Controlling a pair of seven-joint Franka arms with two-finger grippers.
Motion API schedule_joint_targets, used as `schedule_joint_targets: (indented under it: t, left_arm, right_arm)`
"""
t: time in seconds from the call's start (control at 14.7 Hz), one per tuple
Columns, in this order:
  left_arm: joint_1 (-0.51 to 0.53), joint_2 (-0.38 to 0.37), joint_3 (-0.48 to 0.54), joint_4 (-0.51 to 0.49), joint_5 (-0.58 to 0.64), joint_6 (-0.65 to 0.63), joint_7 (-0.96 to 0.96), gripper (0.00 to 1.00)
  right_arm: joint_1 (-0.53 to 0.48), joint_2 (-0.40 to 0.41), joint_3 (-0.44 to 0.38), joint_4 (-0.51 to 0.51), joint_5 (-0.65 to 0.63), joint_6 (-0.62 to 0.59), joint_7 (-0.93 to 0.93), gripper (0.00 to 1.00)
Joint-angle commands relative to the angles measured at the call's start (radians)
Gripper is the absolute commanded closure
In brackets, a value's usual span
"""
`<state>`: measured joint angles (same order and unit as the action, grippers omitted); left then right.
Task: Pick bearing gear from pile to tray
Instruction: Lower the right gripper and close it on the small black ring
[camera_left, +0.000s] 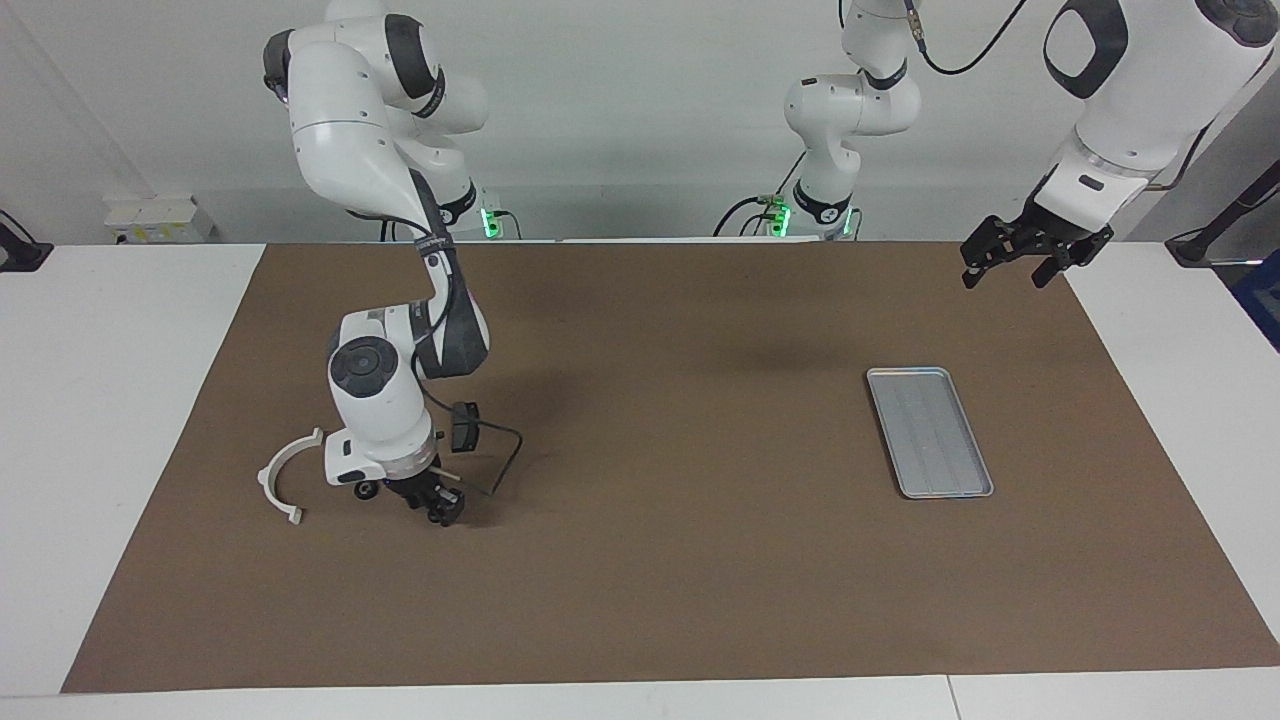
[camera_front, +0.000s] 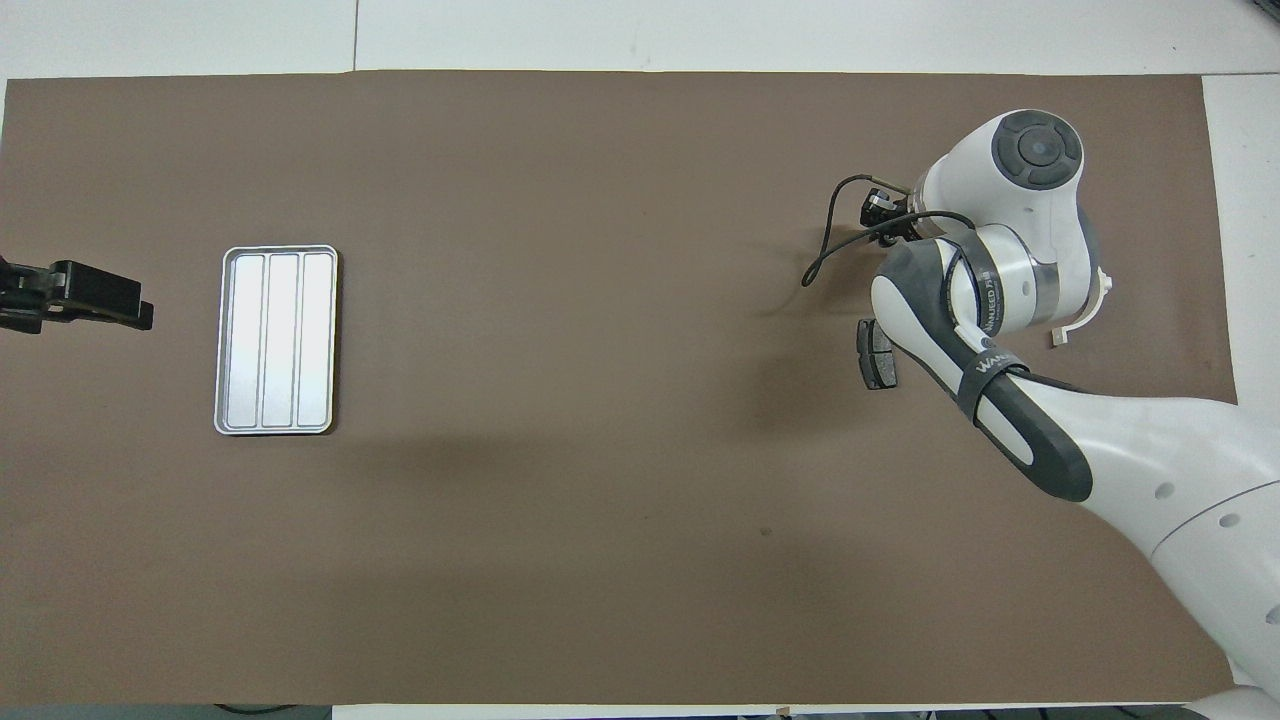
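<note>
Hovering right down at the mat (camera_left: 680, 580), the right gripper (camera_left: 437, 508) sits on the pile at the right arm's end of the table, its tips at a tiny black round piece (camera_left: 441, 517), which I take for the bearing gear. How narrow the pincer stands, and whether it has the piece, I cannot tell: the wrist hides too much.

The risks? A piece this small can squirt out sideways if the tips pinch it off-centre, or roll off across the mat. Another black round piece (camera_left: 366, 489) lies just beside the wrist, nearer the white half-ring (camera_left: 272, 478), and a careless lift could knock it. A brake pad (camera_front: 877, 355) lies close by, nearer to the robots.

The tray (camera_left: 930, 430) is well apart, toward the left arm's end, so a weak grip could drop the part on the long carry. The left gripper (camera_left: 1004, 280) waits there in the air, pincer wide and empty.
</note>
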<state>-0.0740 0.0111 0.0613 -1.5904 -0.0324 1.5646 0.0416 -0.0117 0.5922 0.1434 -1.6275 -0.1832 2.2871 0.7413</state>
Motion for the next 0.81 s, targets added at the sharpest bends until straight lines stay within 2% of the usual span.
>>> schedule_joint_targets:
  t: [0.0, 0.14, 0.75]
  left_arm:
    - [-0.012, -0.011, 0.011, -0.002, -0.006, -0.015, 0.006, 0.0]
    - [-0.012, -0.011, 0.011, -0.002, -0.006, -0.015, 0.006, 0.0]
    - [-0.012, -0.013, 0.009, -0.002, -0.006, -0.015, 0.006, 0.0]
  right_arm:
    - [-0.007, 0.018, 0.007, 0.014, 0.001, 0.009, 0.032, 0.79]
    - [-0.007, 0.018, 0.008, 0.014, 0.001, 0.009, 0.032, 1.0]
    - [-0.005, 0.018, 0.007, 0.015, -0.005, -0.004, 0.017, 1.0]
